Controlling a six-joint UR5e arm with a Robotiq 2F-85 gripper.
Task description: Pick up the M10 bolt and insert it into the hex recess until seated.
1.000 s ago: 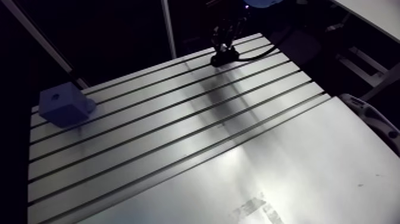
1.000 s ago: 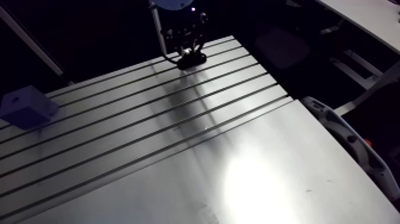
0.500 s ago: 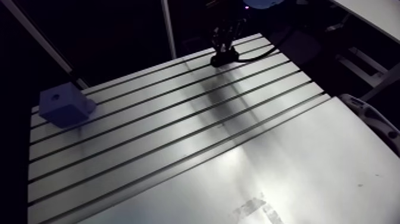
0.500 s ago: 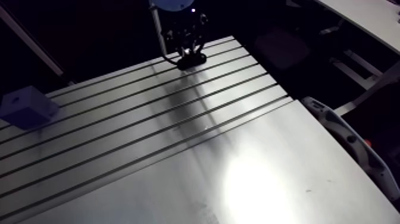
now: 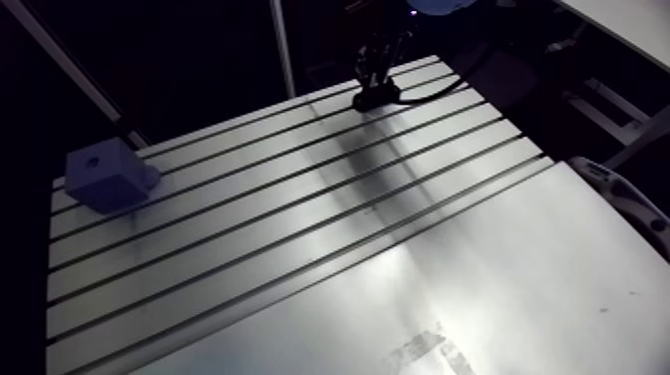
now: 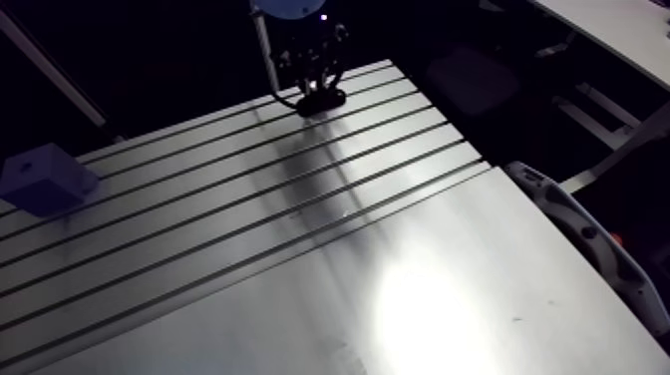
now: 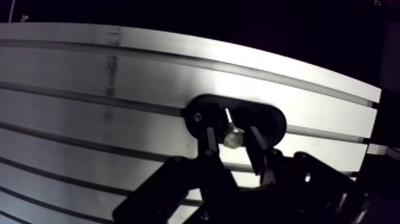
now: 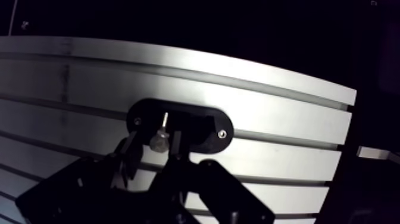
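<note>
Tool (image 7: 231, 130) sits unmoved since earlier, fingers spread astride M10 bolt (image 7: 231, 138) on black plate (image 7: 269, 121).

We are looking down past our gripper (image 7: 233, 142) at the slotted aluminium table (image 7: 89, 71). A black oval holder (image 7: 268, 122) is lying on the table across 1 of its slots, with a small screw (image 7: 197, 117) showing at 1 end. The silver bolt (image 7: 231, 134) is resting in the holder, its head nearest us and its shank pointing away. Our 2 fingers (image 7: 211, 142) are standing apart, flanking the bolt's head, with a dark gap showing on each side.
</note>
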